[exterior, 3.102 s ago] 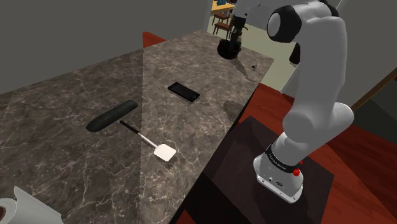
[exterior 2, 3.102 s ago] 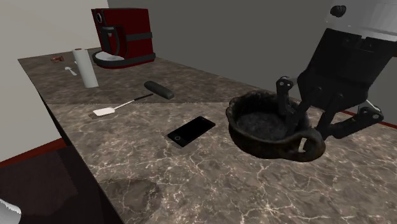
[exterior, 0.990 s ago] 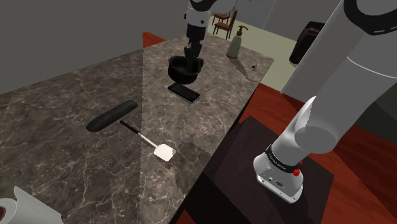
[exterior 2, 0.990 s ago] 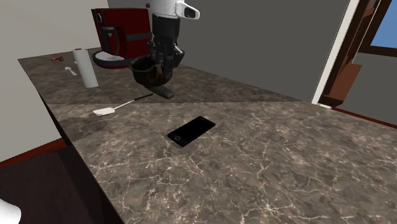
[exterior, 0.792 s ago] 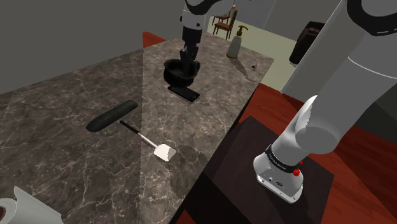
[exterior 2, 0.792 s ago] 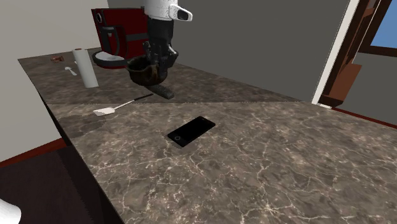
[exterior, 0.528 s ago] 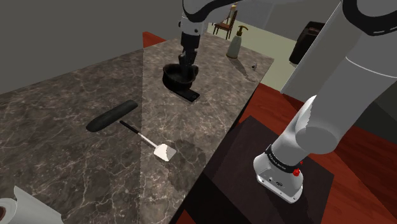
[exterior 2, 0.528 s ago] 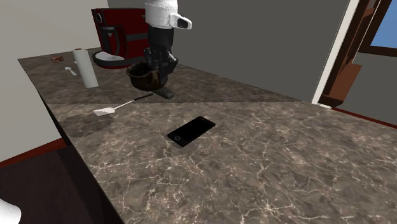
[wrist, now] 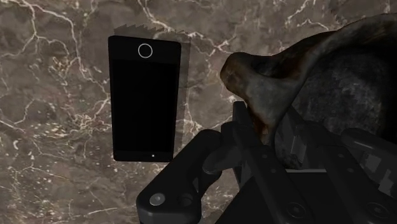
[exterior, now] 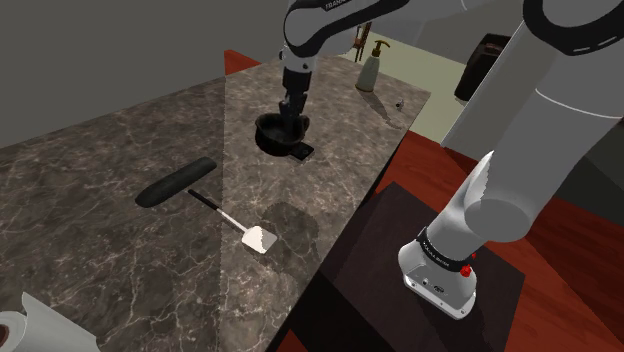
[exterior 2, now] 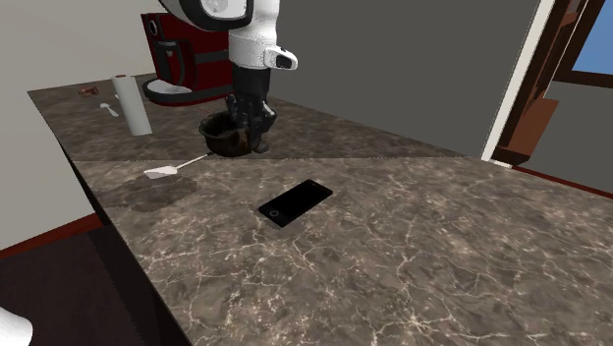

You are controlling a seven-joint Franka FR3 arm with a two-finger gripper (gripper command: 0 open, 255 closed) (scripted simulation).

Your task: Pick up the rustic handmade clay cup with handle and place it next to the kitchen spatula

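One black two-finger gripper (exterior: 291,118), clenched on the rim of a dark, rough clay cup (exterior: 277,133); the cup's wall sits between the fingers and its bowl hangs just below them. The cup is held above the marble countertop (exterior: 100,150), near a black smartphone (wrist: 144,98). A white spatula (exterior: 255,237) lies well apart from the smartphone, beside a dark remote control (exterior: 178,181).

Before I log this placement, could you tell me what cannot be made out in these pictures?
Phone: shoulder view, mostly behind the cup.
Remote: second exterior view, mostly behind cup and gripper.
Paper roll: shoulder view, cut by the corner.
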